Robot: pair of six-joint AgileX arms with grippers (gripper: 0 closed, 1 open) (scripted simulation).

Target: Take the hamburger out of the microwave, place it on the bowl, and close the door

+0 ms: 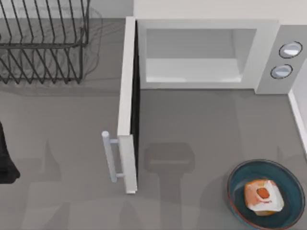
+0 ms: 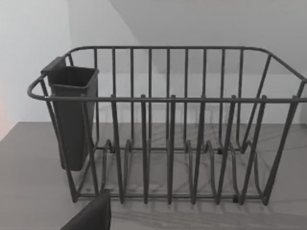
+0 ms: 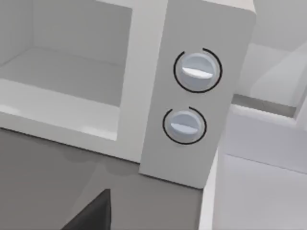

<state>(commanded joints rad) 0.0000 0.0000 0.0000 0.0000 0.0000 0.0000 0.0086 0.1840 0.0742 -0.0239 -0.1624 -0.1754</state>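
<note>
At the far left edge of the top view, a dark part of my left arm sits parked over the grey surface; whether its end effector is wide or narrow I cannot tell. A dark fingertip of the left end effector pokes into the left wrist view, facing the dish rack. A similar dark fingertip of the right end effector shows in the right wrist view, hovering above the surface in front of the microwave's knob panel, and its state I cannot tell either.

Outward from there, the microwave stands at the back of the surface, its pale cavity bare. Two round grey-blue knobs sit one above the other on the panel at its right side. The door stands swung wide open, sticking out toward the front from the microwave's left side, with its pale grey bar handle on the outer face (the dark inner face turns toward the cavity side).

The hamburger lies inside the dark teal bowl, which rests at the front right of the surface, well apart from the door. The wire dish rack stands at the back left, carrying a dark cutlery cup hooked on one end.
</note>
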